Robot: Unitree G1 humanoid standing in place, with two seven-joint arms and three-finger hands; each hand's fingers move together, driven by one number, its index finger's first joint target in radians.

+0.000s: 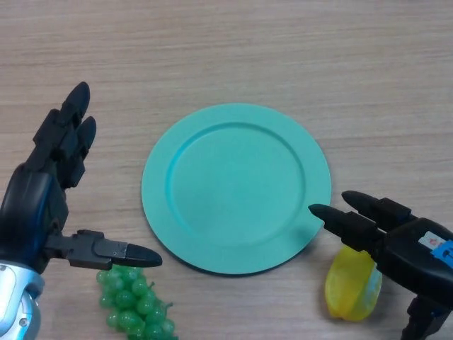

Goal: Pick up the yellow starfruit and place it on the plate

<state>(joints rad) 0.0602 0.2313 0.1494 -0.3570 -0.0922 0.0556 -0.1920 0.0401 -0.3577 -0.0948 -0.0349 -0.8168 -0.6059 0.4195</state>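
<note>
The yellow starfruit [350,286] lies on the wooden table at the lower right, just off the rim of the plate. The turquoise plate [236,185] sits in the middle of the table with nothing on it. My right hand [386,234] is open, its straight fingers reaching left above the starfruit, with the fingertips over the plate's right rim. It partly hides the fruit's right side. My left hand [42,191] is open at the left, fingers straight and thumb pointing right, holding nothing.
A bunch of green grapes [134,301] lies at the bottom left, just below my left thumb and near the plate's lower left rim. Bare wooden table extends beyond the plate at the top.
</note>
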